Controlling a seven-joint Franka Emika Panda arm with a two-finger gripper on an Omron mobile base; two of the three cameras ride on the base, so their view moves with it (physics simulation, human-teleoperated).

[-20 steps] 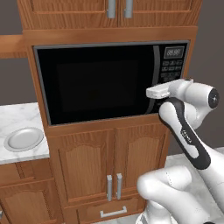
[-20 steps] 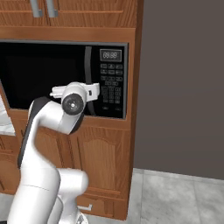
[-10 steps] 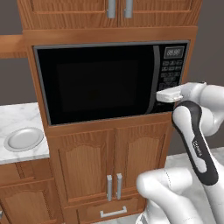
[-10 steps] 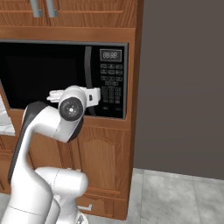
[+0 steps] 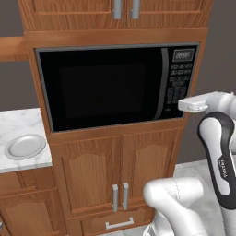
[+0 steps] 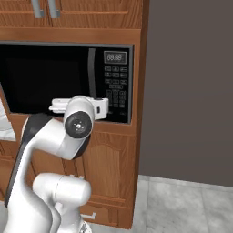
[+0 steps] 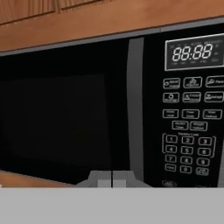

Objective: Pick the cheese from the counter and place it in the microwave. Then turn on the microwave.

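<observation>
Domestic kitchen, rendered. A black built-in microwave with keypad and digital display sits in brown wooden cabinets with silver handles. A marble counter carries a round grey plate. Grey tiled floor.

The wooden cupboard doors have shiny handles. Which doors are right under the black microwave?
The two arched brown wooden doors directly below the black microwave, with silver handles meeting in the middle. The other wooden doors sit above it.
</observation>
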